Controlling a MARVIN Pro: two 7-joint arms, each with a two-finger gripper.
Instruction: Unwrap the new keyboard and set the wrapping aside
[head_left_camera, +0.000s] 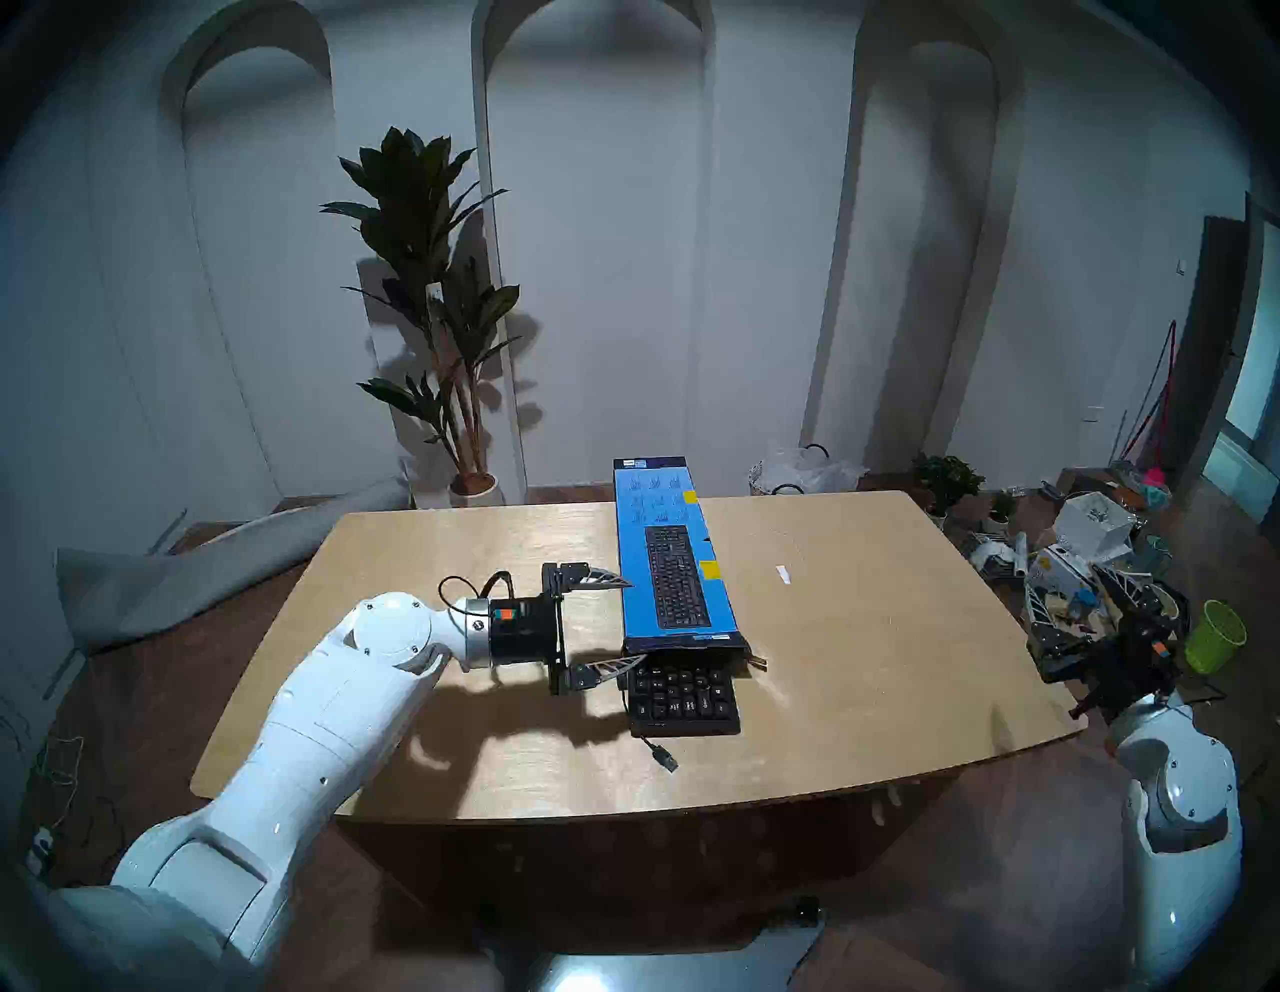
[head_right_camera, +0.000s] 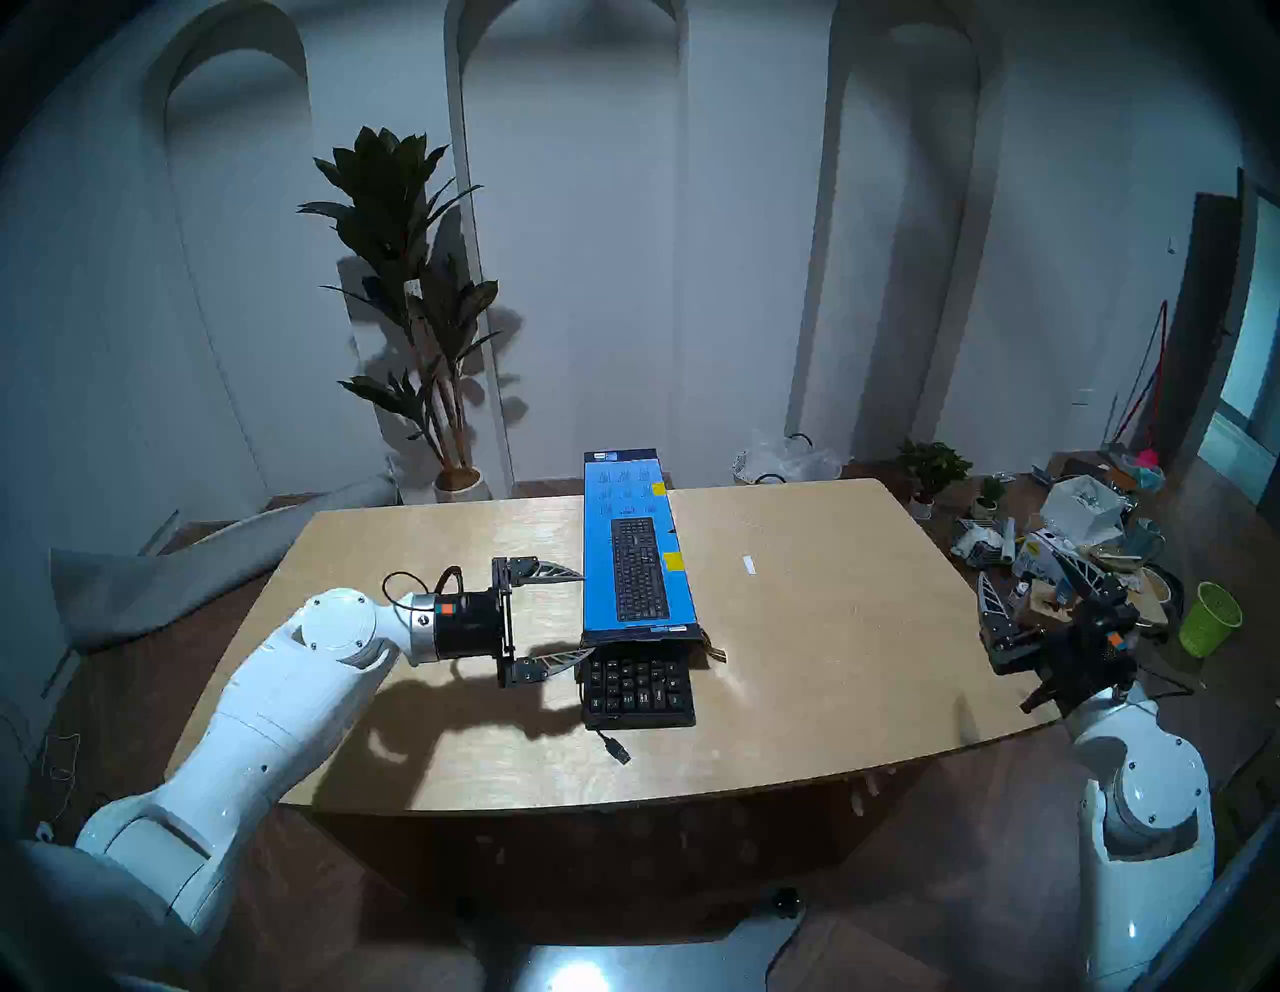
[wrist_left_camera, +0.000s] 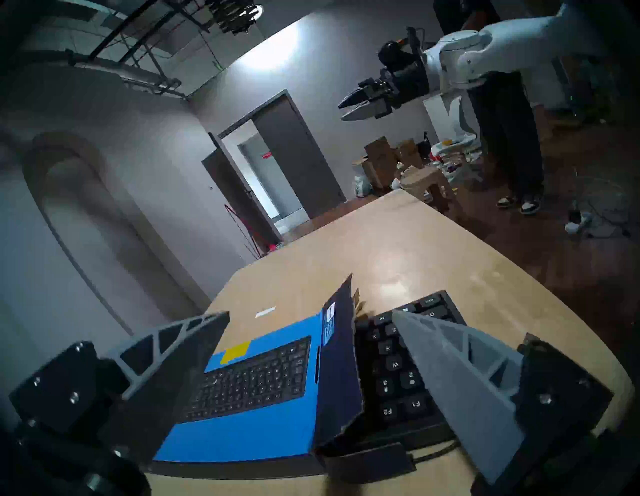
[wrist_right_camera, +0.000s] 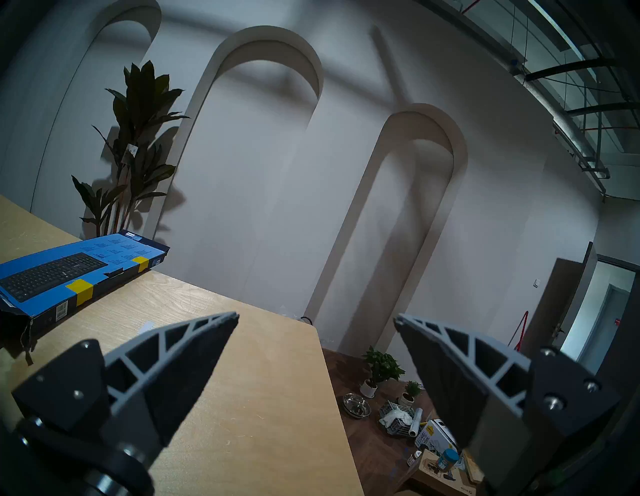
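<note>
while most of the keyboard hides inside the wrapping, both jaws gape wide, holding nothing.

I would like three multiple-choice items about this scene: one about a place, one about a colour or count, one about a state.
1. Where does the keyboard stick out of the box?
A. at the end nearest the robot
B. at the far end
C. through the top

2. How many yellow stickers show on the box?
A. none
B. two
C. five

3. How stands the left pincer?
A. shut on the cable
B. shut on the box
C. open, beside the box

Answers:
1 A: the head view shows black keys below the box's open near end.
2 B: one sticker sits by the box's middle and one farther back, both on its right edge.
3 C: its two fingers stand wide apart at the box's left side and hold nothing.
</note>
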